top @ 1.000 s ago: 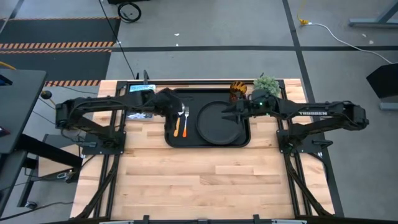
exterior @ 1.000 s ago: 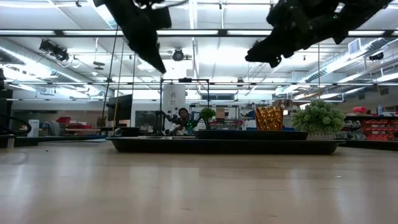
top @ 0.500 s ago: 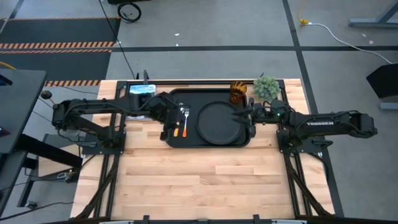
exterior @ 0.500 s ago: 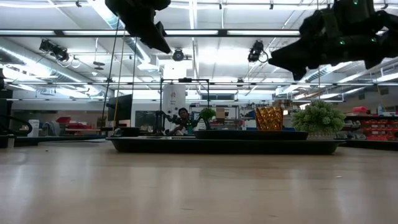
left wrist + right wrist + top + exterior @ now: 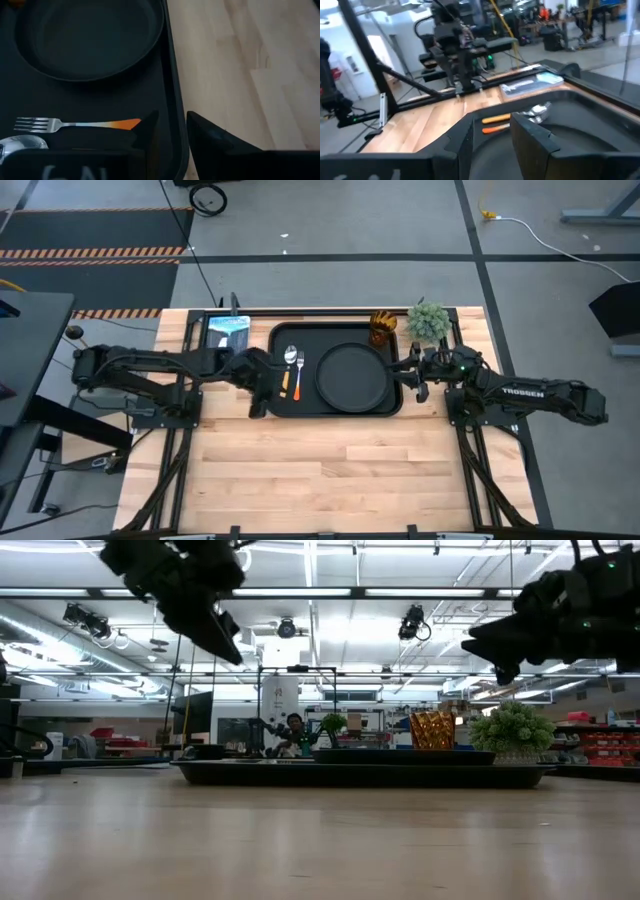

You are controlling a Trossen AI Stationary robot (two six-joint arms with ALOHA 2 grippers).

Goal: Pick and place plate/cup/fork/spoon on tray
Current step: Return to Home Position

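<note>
The black tray [image 5: 335, 402] lies at the table's far middle. The round black plate [image 5: 352, 375] rests flat in its right half. The spoon [image 5: 287, 370] and the fork [image 5: 297, 375], both with orange handles, lie side by side in its left part. The amber cup [image 5: 383, 328] stands at the tray's far right corner; whether inside the rim, I cannot tell. My left gripper [image 5: 262, 392] hovers above the tray's near left corner, narrowly open and empty. My right gripper [image 5: 405, 370] hovers at the tray's right rim, narrowly open and empty.
A green fuzzy plant ball [image 5: 428, 320] stands right of the cup at the far edge. A blue packet [image 5: 228, 328] lies left of the tray at the far edge. The near half of the wooden table [image 5: 330, 470] is bare wood.
My left gripper has drawn back from over the fork and spoon toward the table's near edge, to the tray's near left corner. My right gripper has drawn back from over the plate toward the table's right edge, to the tray's right rim. The objects have stayed put.
</note>
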